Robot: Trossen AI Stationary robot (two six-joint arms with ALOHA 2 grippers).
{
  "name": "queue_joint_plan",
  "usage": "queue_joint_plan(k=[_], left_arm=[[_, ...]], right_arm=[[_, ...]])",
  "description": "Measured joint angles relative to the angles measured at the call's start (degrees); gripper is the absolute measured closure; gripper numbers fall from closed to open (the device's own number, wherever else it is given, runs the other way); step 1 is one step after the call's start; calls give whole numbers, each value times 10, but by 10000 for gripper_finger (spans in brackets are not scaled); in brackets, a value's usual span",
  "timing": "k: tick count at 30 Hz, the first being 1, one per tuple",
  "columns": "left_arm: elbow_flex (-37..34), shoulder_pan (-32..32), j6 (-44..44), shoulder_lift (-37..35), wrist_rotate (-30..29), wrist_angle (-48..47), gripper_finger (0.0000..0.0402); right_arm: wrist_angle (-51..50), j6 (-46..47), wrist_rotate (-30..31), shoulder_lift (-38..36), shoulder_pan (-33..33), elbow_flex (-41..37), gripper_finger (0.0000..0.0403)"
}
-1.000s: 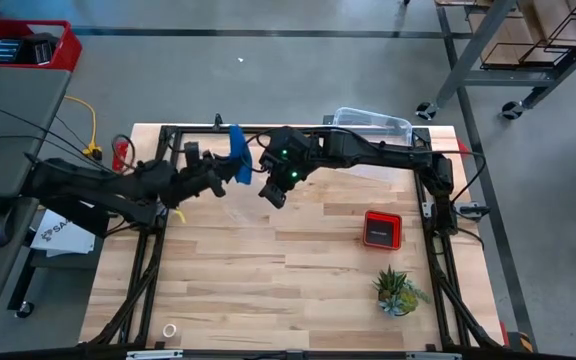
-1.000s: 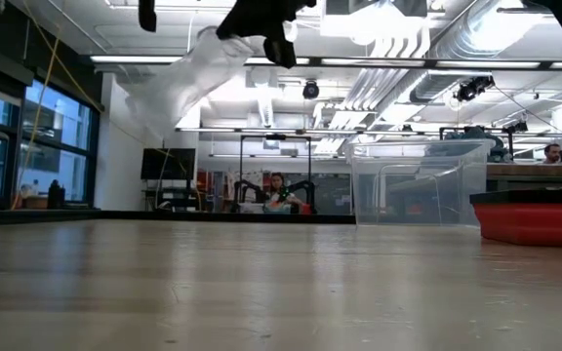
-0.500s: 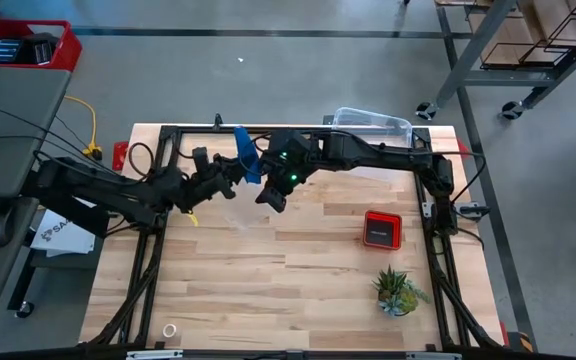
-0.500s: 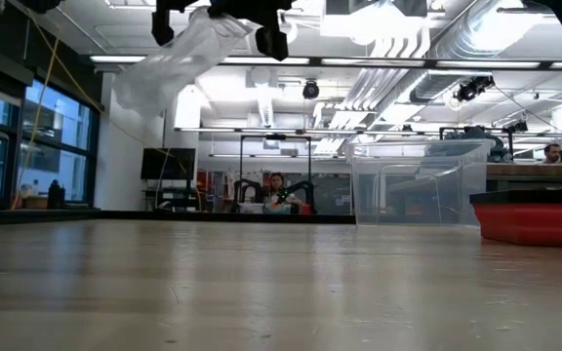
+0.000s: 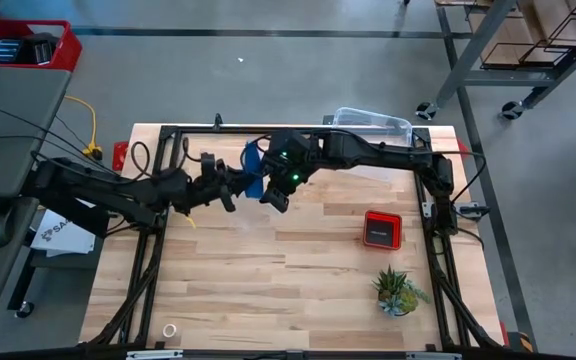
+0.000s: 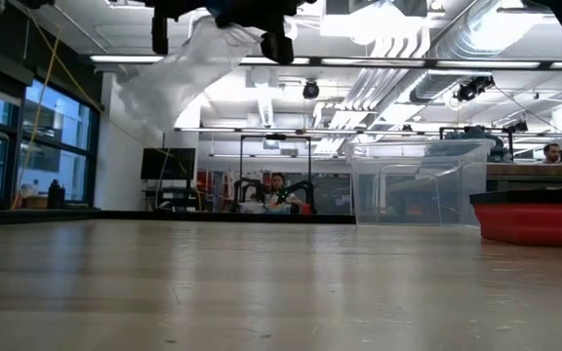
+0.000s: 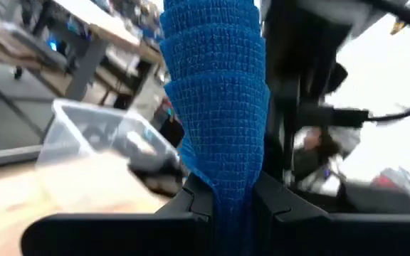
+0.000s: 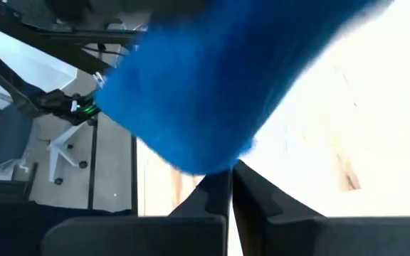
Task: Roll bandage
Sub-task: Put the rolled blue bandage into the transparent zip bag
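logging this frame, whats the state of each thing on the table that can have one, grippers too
bandage: held up off the table between both grippers, not rolled
left gripper: shut on the bandage
right gripper: shut on the bandage
clear box: at the far table edge, open top
plastic bag: hanging below the grippers, off the table
red device: lying flat
plant: upright

Mostly open pale wooden tabletop [image 5: 268, 270] across the near half, passable. Toward the right edge, blocked by a red-and-black square device [image 5: 382, 229] and, nearer than it, a small green potted plant [image 5: 397, 291]. Behind that device, at the far edge, a clear plastic box [image 5: 373, 124].
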Motion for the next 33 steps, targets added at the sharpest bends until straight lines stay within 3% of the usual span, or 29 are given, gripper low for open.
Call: queue_joint_plan(k=[5,12,27,33], left_arm=[[0,0,-6,-5,22,-43,374],[12,17,42,-4,-20,-27,374],[23,36,44,3,76,-107,375],[22,41,72,3,68,-117,375]], right_arm=[[1,0,0,0,0,0,403],[15,1,-18,0,1,0,403],[18,-8,-26,-1,0,0,403],[22,-20,-40,-1,-1,0,403]])
